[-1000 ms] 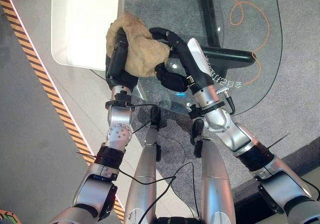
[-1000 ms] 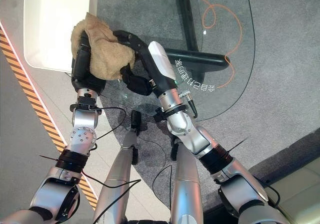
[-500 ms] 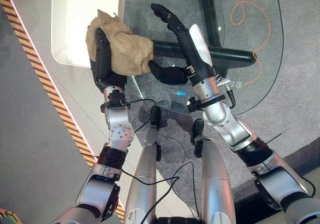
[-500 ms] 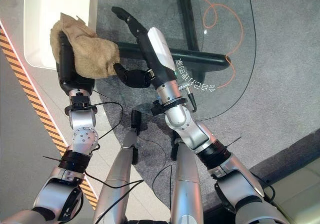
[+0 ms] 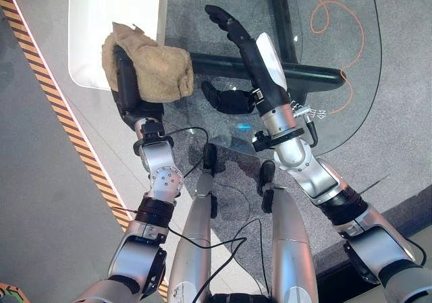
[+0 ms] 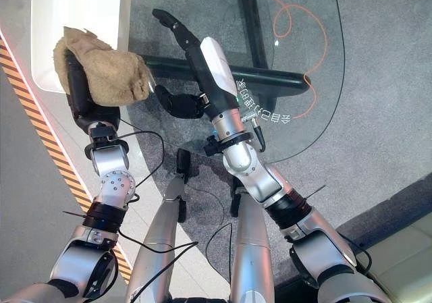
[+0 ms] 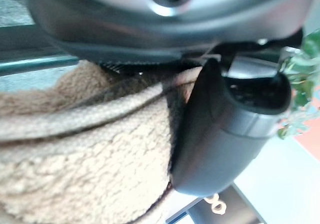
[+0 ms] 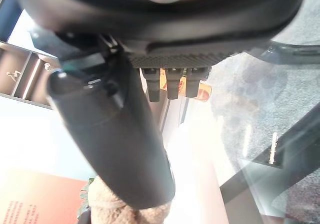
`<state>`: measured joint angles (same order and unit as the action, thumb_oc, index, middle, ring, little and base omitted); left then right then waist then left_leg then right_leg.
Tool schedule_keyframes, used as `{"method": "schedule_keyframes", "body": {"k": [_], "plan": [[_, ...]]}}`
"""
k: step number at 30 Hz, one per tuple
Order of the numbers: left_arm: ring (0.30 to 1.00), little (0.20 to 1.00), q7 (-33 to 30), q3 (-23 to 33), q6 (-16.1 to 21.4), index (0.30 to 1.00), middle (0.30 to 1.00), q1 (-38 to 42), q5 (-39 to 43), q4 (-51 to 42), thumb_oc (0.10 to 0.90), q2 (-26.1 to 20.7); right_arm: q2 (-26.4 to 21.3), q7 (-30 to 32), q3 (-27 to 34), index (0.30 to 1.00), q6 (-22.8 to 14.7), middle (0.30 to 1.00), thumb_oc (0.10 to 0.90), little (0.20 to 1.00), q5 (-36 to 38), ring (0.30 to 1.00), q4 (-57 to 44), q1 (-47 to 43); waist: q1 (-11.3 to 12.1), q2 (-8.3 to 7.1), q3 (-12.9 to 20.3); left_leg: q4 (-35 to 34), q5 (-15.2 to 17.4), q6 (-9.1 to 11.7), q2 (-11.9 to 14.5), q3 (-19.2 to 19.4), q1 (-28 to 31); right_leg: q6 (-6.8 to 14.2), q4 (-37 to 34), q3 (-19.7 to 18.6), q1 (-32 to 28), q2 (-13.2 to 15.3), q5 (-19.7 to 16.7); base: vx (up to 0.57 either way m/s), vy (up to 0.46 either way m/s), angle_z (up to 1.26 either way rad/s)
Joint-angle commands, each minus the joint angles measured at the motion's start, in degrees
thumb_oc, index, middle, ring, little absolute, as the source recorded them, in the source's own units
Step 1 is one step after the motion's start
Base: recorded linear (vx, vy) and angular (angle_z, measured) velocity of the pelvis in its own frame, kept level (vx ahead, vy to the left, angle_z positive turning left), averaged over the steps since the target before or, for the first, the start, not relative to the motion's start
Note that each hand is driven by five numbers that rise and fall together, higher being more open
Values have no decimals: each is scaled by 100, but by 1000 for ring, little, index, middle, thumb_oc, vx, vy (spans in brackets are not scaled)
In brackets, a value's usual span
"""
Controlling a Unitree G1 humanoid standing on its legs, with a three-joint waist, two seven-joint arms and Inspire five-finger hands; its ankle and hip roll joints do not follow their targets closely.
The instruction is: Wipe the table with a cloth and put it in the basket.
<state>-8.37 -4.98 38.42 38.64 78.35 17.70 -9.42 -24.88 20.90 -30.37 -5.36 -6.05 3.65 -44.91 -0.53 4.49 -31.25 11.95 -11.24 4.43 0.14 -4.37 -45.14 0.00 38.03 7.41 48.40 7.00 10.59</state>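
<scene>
Looking from the left side of the head views, we see an orange-and-black striped line (image 5: 64, 124) running along the grey floor (image 5: 34, 202), and next to it an open white bin (image 5: 101, 26) with rounded corners. Our left robot hand (image 5: 128, 90) is raised over the near edge of that white bin, and its fingers are curled round the tan cloth (image 5: 158, 70), which is bunched over the hand and droops toward the glass counter (image 5: 324, 67). In the left wrist view the cloth (image 7: 75, 159) appears as thick fleecy folds pressed under the dark thumb (image 7: 225, 129), a closeness the head views do not give us; they, in turn, show the cloth held up at the counter's left edge, above the seam between white bin and glass.

Further right, our right robot hand (image 6: 185, 46) reaches out above the glass counter with its fingers (image 6: 169, 23) straight and spread, the thumb (image 6: 172, 104) standing apart below them, and nothing in its hold. The right wrist view shows that thumb (image 8: 115, 144) and short fingertips (image 8: 170, 84) with bare glass past them, plus a scrap of the tan cloth (image 8: 120, 211) at the frame's edge. Through the glass we see a dark bar (image 5: 297, 73) of the counter's frame, and there is an orange looping line printed on the glass.
</scene>
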Motion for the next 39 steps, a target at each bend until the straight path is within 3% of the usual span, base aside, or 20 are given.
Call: {"method": "schedule_keyframes", "body": {"k": [1, 9, 18, 29, 34, 39], "plan": [[300, 200, 172, 376, 714, 300, 300, 784, -939, -362, 100, -368, 270, 487, 266, 900, -361, 900, 800, 900, -121, 900, -460, -567, 50, -196, 146, 646, 1129, -430, -599, 454, 334, 209, -1518, -232, -412, -527, -718, 0, 0, 0], [300, 200, -40, 441, 740, 300, 300, 914, -1315, -221, 100, -525, 69, 1529, 532, 900, -419, 900, 800, 900, -450, 900, 198, -402, -15, -184, 146, 671, 1176, -417, -582, 497, 344, 216, -1525, -253, -418, -505, -703, -4, 2, 0], [300, 200, 90, 599, 815, 300, 300, 791, -1054, -100, 100, -792, -325, 2654, 1121, 900, -549, 900, 800, 900, -282, 900, 1156, 52, -87, -205, 146, 670, 1263, -420, -533, 539, 402, 246, -1510, -275, -456, -503, -673, -3, 3, -1], [300, 200, 65, 644, 791, 300, 300, 995, -900, 466, 100, -1424, -938, 3819, 1679, 900, -703, 900, 800, 900, 775, 900, 3209, 82, -107, -223, 146, 673, 1319, -408, -462, 538, 419, 258, -1476, -295, -473, -548, -641, 0, 0, 0], [300, 200, -200, 612, 796, 300, 300, 1276, -961, 772, 100, -1778, -1078, 4049, 1813, 900, -759, 900, 800, 900, 1329, 900, 4064, 10, -115, -236, 146, 677, 1277, -400, -426, 536, 343, 245, -1468, -290, -406, -570, -688, -7, 2, -2], [300, 200, -474, 525, 767, 300, 300, 1632, -990, 1201, 100, -2110, -1152, 3854, 1905, 900, -905, 900, 800, 900, 1677, 900, 5161, -70, -115, -232, 146, 686, 1325, -398, -393, 536, 365, 243, -1466, -293, -440, -578, -644, -1, 3, -7]]}}
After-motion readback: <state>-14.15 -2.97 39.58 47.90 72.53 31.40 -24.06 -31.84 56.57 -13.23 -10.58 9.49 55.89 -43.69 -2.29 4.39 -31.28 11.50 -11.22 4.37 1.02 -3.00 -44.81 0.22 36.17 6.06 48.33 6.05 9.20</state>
